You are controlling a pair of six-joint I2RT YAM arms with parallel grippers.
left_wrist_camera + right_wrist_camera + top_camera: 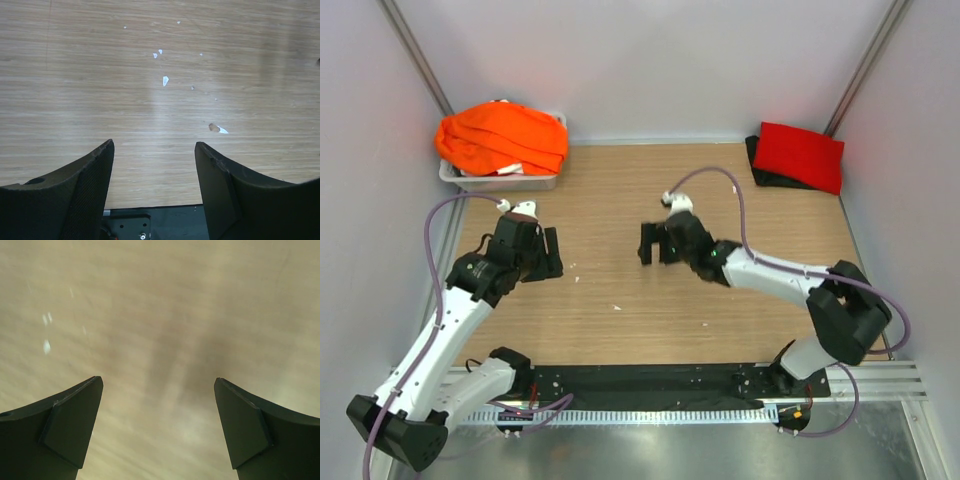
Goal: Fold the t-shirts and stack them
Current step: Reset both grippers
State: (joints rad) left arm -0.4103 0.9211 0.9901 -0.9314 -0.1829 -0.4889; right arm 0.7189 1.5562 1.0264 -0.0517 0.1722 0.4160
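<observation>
Orange t-shirts (502, 139) lie heaped in a grey tray (508, 182) at the back left. At the back right, a folded red t-shirt (799, 155) rests on a black one (760, 166), of which only the edge shows. My left gripper (548, 253) hangs open over bare wood at the left. In its wrist view the left gripper (154, 145) holds nothing. My right gripper (652, 243) is open over the table's middle. The right wrist view is blurred, and there the right gripper (158, 381) has only wood between its fingers.
The wooden table (620, 300) is walled in by pale panels on three sides. Small white flecks (165, 80) lie on the wood under the left gripper. A black base rail (650, 385) runs along the near edge.
</observation>
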